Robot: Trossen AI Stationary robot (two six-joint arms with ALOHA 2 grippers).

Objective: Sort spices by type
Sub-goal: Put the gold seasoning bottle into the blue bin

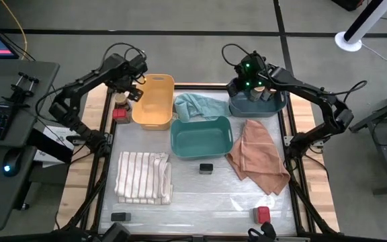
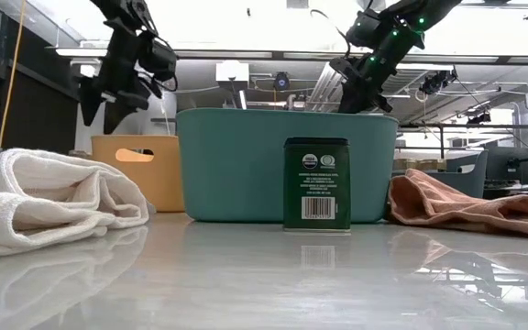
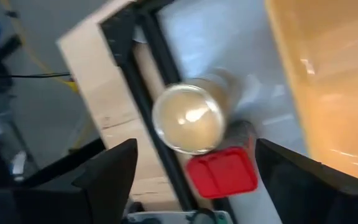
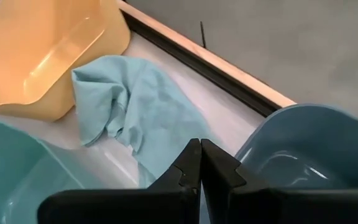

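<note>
**Desk:** What is on the table?

**Photographer:** Spices of three kinds, scattered. A flat dark green tin (image 2: 316, 183) with a barcode label and a round seal stands upright in front of the teal bin (image 2: 246, 165); from above, the same tin (image 1: 205, 168) sits just beside the bin's near wall, between the striped white cloth (image 1: 143, 176) and the salmon cloth (image 1: 257, 156). A second black tin (image 1: 119, 216) lies at the near left edge. A red-topped square jar (image 1: 263, 214) rests at the near right edge.

**Desk:** And by the left arm?

**Photographer:** Two containers stand touching beside the yellow bin (image 1: 154, 101), against the table's left rail: a round jar with a tan lid (image 3: 188, 118) and a red-lidded square jar (image 3: 222, 172). The left gripper (image 3: 194, 180) hangs directly over them, fingers spread wide, holding nothing.

**Desk:** The right arm?

**Photographer:** The right gripper (image 4: 200, 163) hovers at the far right corner, over the rim of the grey-blue bin (image 4: 303, 149), fingertips pressed together with nothing between them. A light teal cloth (image 4: 132, 106) lies crumpled on the table below it, between the yellow bin and the grey-blue one.

**Desk:** Anything in the bins?

**Photographer:** The yellow and teal bins show bare floors from above; the inside of the grey-blue bin is partly hidden by the arm.
</note>
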